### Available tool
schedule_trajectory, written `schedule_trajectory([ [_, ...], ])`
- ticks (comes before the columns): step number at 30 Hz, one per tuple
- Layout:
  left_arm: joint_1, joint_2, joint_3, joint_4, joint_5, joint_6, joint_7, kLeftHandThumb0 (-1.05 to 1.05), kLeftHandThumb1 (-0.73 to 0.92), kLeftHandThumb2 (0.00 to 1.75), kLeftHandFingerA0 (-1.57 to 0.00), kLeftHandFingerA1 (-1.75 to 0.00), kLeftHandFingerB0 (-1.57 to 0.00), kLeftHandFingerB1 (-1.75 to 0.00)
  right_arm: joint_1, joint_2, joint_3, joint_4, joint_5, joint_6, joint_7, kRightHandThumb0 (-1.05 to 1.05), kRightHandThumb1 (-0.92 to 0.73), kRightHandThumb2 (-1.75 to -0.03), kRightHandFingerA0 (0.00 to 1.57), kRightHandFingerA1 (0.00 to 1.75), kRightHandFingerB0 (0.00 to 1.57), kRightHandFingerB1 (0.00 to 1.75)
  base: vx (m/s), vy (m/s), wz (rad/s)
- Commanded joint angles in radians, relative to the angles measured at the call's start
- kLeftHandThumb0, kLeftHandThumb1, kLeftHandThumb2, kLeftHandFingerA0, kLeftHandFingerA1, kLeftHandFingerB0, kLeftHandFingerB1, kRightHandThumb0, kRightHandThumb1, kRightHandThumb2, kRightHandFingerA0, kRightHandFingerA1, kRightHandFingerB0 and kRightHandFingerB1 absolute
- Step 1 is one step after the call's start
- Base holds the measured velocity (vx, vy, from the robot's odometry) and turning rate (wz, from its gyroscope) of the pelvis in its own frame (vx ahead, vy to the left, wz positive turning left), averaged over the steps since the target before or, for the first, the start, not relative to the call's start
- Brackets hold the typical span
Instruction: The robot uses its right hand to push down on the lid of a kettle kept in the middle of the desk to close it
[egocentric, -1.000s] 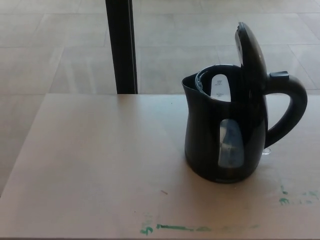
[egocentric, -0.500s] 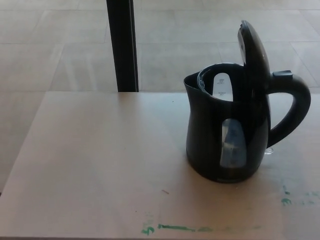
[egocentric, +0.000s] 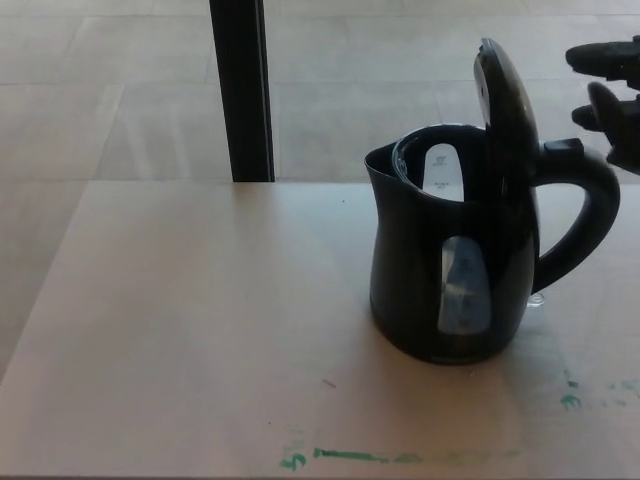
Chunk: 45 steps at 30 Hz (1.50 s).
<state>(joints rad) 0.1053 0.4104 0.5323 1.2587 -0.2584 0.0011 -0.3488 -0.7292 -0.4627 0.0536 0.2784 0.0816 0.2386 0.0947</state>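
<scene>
A: Where is the kettle (egocentric: 450, 270)?

B: On my desk (egocentric: 200, 330), right of centre, lid (egocentric: 505, 110) upright. My right hand (egocentric: 610, 90) hovers beside it, fingers apart, empty.

Right hand (egocentric: 612, 95) only partly in frame at upper right edge. All black, matte finish. Thick, rounded fingers (egocentric: 597, 56) with blunt tips, blocky segments. No cables, screws or markings discernible; remainder cut off by frame.
</scene>
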Motion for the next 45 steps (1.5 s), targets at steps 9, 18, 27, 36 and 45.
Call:
schedule_trajectory([
  [9, 0.043, 0.029, -0.018, -0.004, -0.006, -0.006, -0.005, -0.85, 0.92, 0.68, -0.49, -0.47, -0.41, -0.41, -0.132, -0.004, 0.050, 0.135, -0.131, -0.056, 0.050, -0.71, -0.83, -0.65, 0.51, 0.55, 0.49, 0.43, 0.00, 0.000, 0.00],
  [18, 0.045, 0.036, -0.017, -0.001, -0.011, 0.010, 0.002, -0.84, 0.92, 0.68, -0.50, -0.48, -0.45, -0.42, -0.175, -0.002, 0.094, 0.123, -0.205, -0.089, 0.069, -0.71, -0.83, -0.65, 0.52, 0.53, 0.48, 0.43, 0.00, 0.000, 0.00],
  [27, 0.049, 0.035, -0.014, 0.008, -0.011, 0.002, -0.001, -0.86, 0.91, 0.68, -0.49, -0.47, -0.39, -0.39, -0.184, 0.024, 0.197, 0.122, -0.300, -0.095, 0.090, -0.67, -0.80, -0.64, 0.55, 0.57, 0.54, 0.43, 0.00, 0.000, 0.00],
  [36, 0.057, 0.050, -0.043, 0.001, -0.003, -0.006, -0.026, -0.84, 0.92, 0.68, -0.49, -0.44, -0.37, -0.39, -0.235, 0.092, 0.279, 0.225, -0.365, -0.137, 0.094, -0.68, -0.81, -0.64, 0.55, 0.56, 0.55, 0.44, 0.00, 0.000, 0.00],
  [45, 0.058, 0.056, -0.065, 0.001, 0.012, -0.016, -0.020, -0.86, 0.92, 0.69, -0.53, -0.45, -0.39, -0.39, -0.231, 0.120, 0.397, 0.217, -0.477, -0.172, 0.131, -0.68, -0.83, -0.65, 0.54, 0.58, 0.55, 0.43, 0.00, 0.000, 0.00],
])
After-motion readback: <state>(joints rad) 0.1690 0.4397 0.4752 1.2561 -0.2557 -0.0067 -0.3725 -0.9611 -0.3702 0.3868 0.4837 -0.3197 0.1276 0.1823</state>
